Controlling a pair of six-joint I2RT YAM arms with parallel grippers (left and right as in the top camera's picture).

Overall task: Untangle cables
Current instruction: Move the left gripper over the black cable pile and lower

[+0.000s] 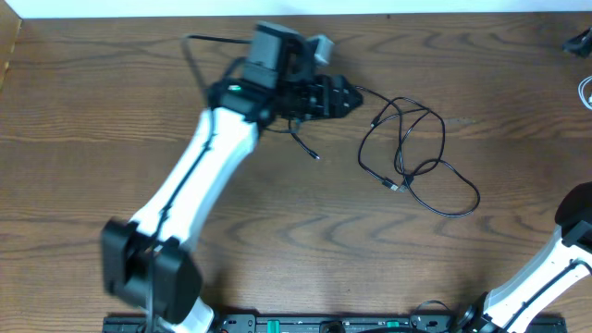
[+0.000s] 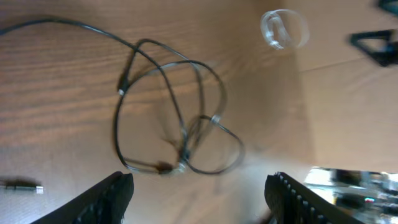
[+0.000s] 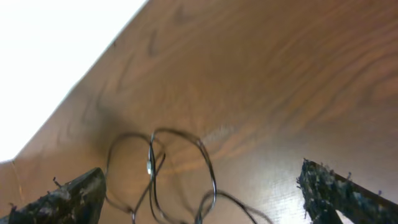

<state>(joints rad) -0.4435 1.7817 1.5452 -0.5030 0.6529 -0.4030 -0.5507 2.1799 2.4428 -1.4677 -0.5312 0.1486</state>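
Note:
The cables (image 1: 407, 148) lie as a loose tangle of thin black loops on the wooden table, right of centre. A separate short black lead with a small plug (image 1: 316, 156) lies to their left. My left gripper (image 1: 354, 98) hovers at the far middle of the table, just left of the loops. In its wrist view it (image 2: 199, 199) stands open and empty, with the coil (image 2: 174, 118) ahead of it and the plug (image 2: 22, 185) to the left. My right gripper (image 3: 200, 186) is open wide to the right of the loops (image 3: 168, 174), holding nothing. The overhead view shows both arms.
A clear ring (image 2: 284, 29) and my right gripper's black fingers are beyond the coil, at the table's right edge. The left arm (image 1: 199, 176) crosses the left half of the table diagonally. A thicker black cord (image 1: 199, 60) loops beside it.

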